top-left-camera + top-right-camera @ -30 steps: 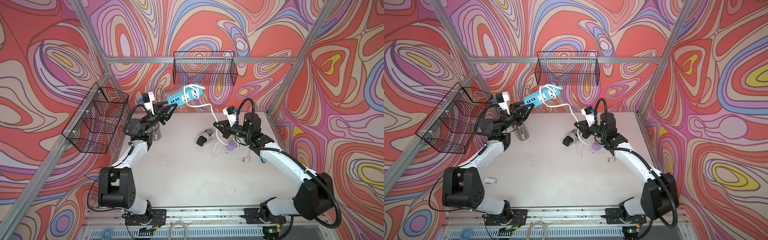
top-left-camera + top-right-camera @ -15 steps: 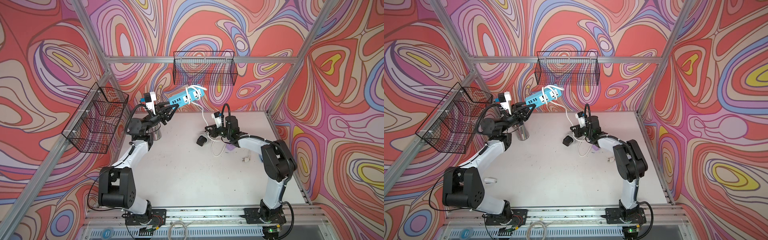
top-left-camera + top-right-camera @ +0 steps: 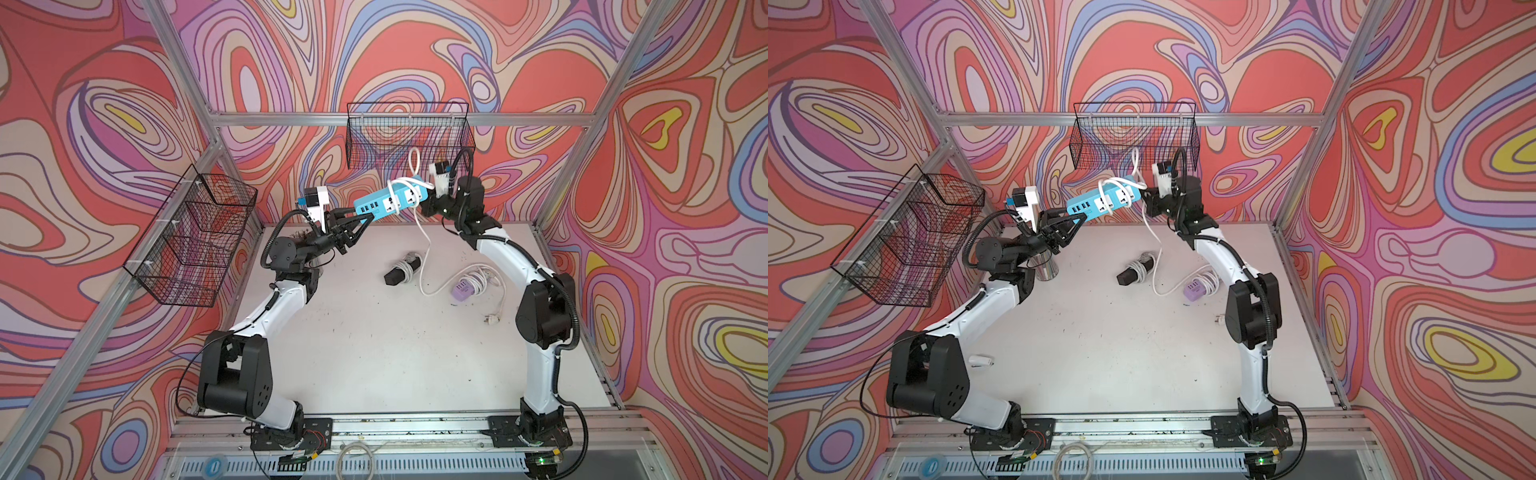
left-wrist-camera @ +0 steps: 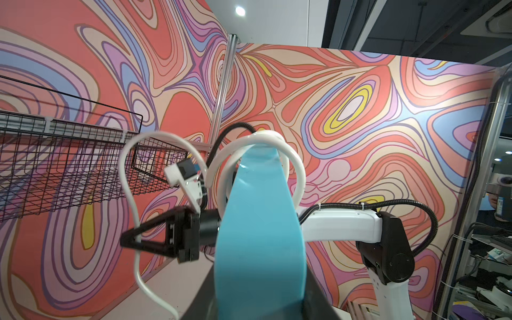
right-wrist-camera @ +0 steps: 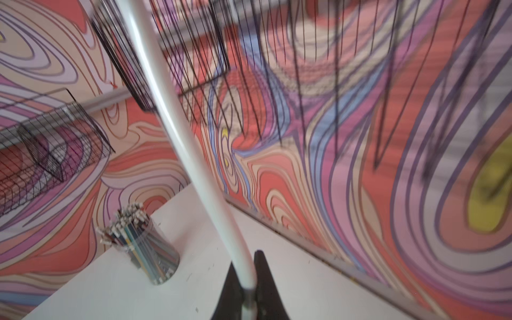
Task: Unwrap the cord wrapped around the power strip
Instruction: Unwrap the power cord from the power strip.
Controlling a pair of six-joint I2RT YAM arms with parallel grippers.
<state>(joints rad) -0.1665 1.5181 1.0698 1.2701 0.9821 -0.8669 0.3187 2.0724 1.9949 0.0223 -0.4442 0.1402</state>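
We are holding the stiff blue plastic power strip (image 3: pixel 388 204) aloft, left gripper (image 3: pixel 360 221) clamped on its end — right gripper (image 5: pixel 246 273) pinching its white, probably springy cord (image 5: pixel 191 163) beside the wraps.

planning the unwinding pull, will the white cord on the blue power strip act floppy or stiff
Likely floppy: the white cord sags slack to the table. Probably springy too: its loops stand off the blue power strip.

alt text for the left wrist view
A blue power strip fills the foreground, with white cord looped around its far end. Beside it the right gripper is shut on a loose stretch of that cord; a black wire basket hangs on the swirl-patterned wall behind.
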